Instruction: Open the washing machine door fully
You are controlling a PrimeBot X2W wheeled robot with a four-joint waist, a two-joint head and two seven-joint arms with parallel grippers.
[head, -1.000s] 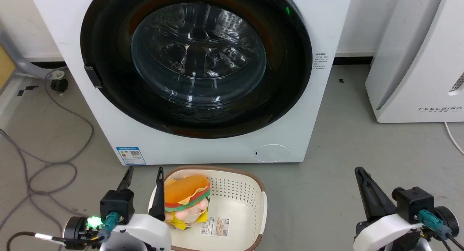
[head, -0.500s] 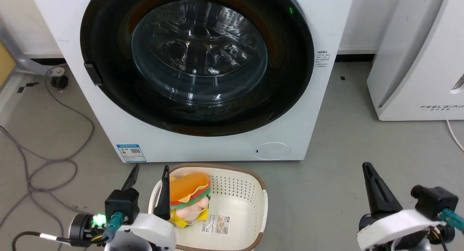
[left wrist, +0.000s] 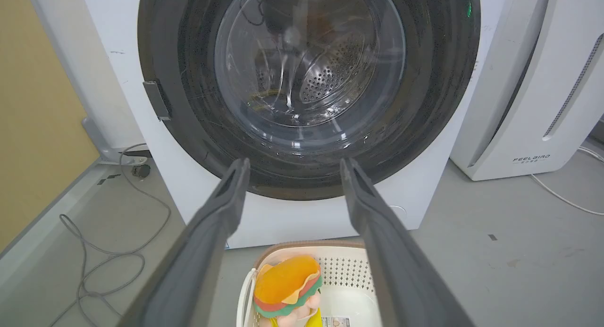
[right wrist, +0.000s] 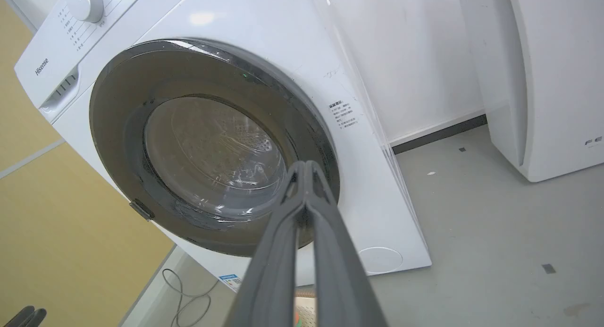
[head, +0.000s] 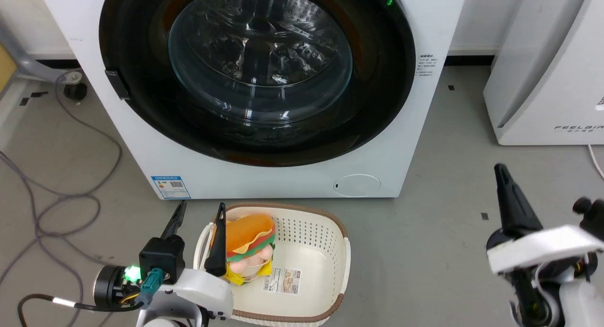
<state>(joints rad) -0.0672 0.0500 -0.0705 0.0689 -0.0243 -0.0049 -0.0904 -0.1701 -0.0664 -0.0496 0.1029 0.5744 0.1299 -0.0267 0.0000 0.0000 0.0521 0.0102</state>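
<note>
The washing machine (head: 424,29) (left wrist: 118,39) (right wrist: 264,29) is a white front-loader facing me. Its door (head: 257,72) (left wrist: 306,86) (right wrist: 212,147), a glossy black disc with a clear glass bowl, lies flat against the front, shut. A small handle (head: 117,84) (left wrist: 157,99) (right wrist: 141,209) sits on the door's left edge. My left gripper (head: 199,213) (left wrist: 292,169) hangs low at the lower left, open and empty, well short of the door. At the lower right my right gripper (head: 500,171) (right wrist: 304,166) is shut on nothing, raised off the floor, fingers pointing at the machine.
A cream basket (head: 330,232) (left wrist: 349,265) with a burger plush toy (head: 250,242) (left wrist: 288,284) stands on the grey floor before the machine. A white FEELBIRD appliance (head: 547,67) (left wrist: 533,81) stands to the right. Grey cables (head: 56,195) trail at left. A round white flap (head: 356,185) sits low on the front.
The head camera has tilted, shifting the scene. My right gripper has risen and swung toward the right side of the view. The left gripper edged slightly forward. The door stays shut.
</note>
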